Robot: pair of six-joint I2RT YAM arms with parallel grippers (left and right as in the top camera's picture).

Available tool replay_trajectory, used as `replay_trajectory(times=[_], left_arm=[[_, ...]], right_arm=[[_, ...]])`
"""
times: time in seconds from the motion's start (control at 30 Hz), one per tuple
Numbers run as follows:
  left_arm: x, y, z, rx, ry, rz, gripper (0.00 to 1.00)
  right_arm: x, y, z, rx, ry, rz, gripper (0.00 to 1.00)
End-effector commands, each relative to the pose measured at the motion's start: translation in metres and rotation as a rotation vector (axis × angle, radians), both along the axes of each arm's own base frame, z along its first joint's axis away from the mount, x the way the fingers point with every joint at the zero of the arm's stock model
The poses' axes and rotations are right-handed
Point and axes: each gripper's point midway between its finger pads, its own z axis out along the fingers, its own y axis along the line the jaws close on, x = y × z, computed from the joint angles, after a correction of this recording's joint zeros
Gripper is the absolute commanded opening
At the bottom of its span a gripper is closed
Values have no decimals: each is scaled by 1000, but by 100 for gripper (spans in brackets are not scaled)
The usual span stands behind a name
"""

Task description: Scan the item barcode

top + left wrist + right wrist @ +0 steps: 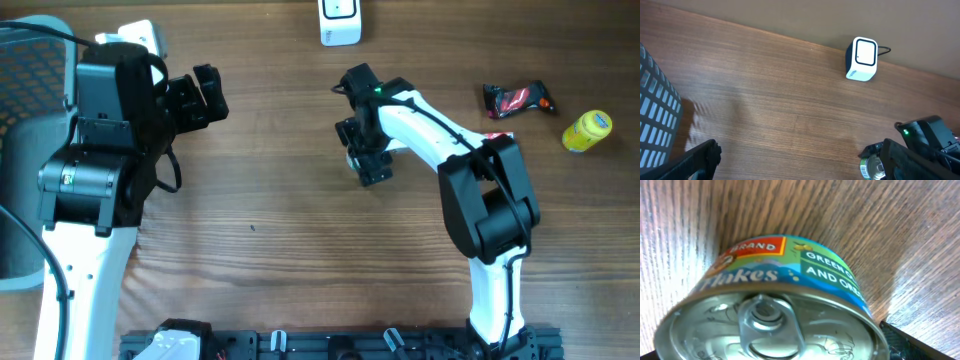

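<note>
A squat round tin can (780, 305) with a printed blue-green label and a dull metal ring-pull lid is seen on the grained wooden bench (680, 225). The black right pincer (364, 150) is spread wide over it. The left pincer (205, 95) is likewise held wide, empty. Farther off, a boxy white-faced scanner (340, 20) is set.

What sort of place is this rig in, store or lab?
Probably a lab bench staged as a checkout: a wooden table, a small white barcode scanner, and groceries: a food can, a snack packet and a yellow container.
</note>
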Motion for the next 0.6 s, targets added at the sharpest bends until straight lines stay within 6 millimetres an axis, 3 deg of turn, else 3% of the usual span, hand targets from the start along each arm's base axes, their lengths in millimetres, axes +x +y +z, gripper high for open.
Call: replay_trajectory(times=[0.0,0.37,0.57], left_arm=[[0,5,3,24,-11,2,100],[0,5,3,24,-13,1,100],[0,5,3,24,-13,2,100]], right_arm=[[-3,-41,-65,-150,41,7,100],[15,-45,-65,-112,-13,31,100],[-2,-52,-65,-141,61,-11,96]])
